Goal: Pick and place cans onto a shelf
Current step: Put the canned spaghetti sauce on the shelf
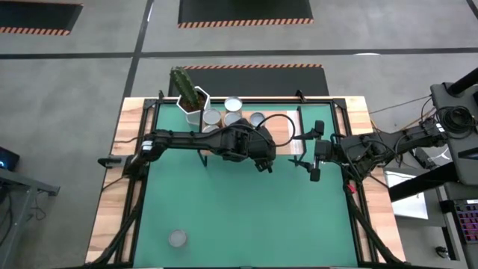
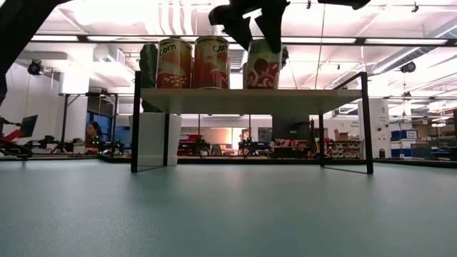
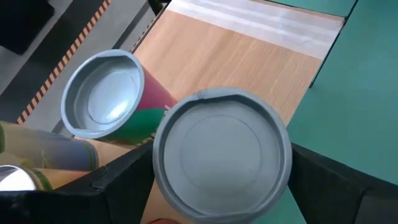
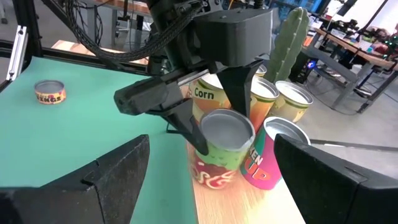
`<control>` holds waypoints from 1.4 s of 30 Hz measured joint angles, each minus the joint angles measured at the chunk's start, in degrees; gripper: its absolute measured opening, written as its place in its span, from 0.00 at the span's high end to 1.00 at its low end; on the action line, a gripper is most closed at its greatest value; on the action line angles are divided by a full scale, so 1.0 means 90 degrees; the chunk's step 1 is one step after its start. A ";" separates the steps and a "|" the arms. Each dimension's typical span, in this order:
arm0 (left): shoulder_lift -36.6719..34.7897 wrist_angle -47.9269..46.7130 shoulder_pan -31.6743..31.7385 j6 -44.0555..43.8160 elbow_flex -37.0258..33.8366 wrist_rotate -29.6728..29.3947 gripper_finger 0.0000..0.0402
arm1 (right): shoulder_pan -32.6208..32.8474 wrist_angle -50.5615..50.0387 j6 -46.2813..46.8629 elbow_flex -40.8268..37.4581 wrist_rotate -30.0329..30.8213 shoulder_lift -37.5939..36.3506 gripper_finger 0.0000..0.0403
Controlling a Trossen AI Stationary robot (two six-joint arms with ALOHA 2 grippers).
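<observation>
Right wrist view: green-and-red can (image 4: 225,151), grey top.

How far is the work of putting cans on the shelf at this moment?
Done: several cans stand on the shelf. In hand: the left gripper straddles a red-patterned can standing on the shelf. Left: a short can on the green mat. The right gripper waits open beside the shelf.
</observation>
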 joint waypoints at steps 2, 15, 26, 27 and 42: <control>0.0000 0.0002 0.0003 0.0000 0.0000 -0.0021 0.22 | 0.0000 -0.0003 0.0000 -0.0001 -0.0001 0.0000 0.18; 0.0000 0.0218 0.0026 -0.0164 0.0000 -0.0205 0.22 | 0.0000 -0.0045 0.0016 -0.0003 0.0002 0.0000 0.18; 0.0014 0.0483 0.0133 -0.0168 -0.0002 -0.0197 0.22 | 0.0000 -0.0047 0.0017 -0.0003 0.0002 0.0000 0.18; 0.0029 0.0493 0.0151 -0.0168 -0.0005 -0.0199 0.22 | 0.0000 -0.0047 0.0017 -0.0003 0.0002 0.0000 0.18; 0.0080 0.0478 0.0290 -0.0166 -0.0027 -0.0202 0.20 | 0.0000 -0.0113 0.0008 -0.0003 0.0002 0.0000 0.18</control>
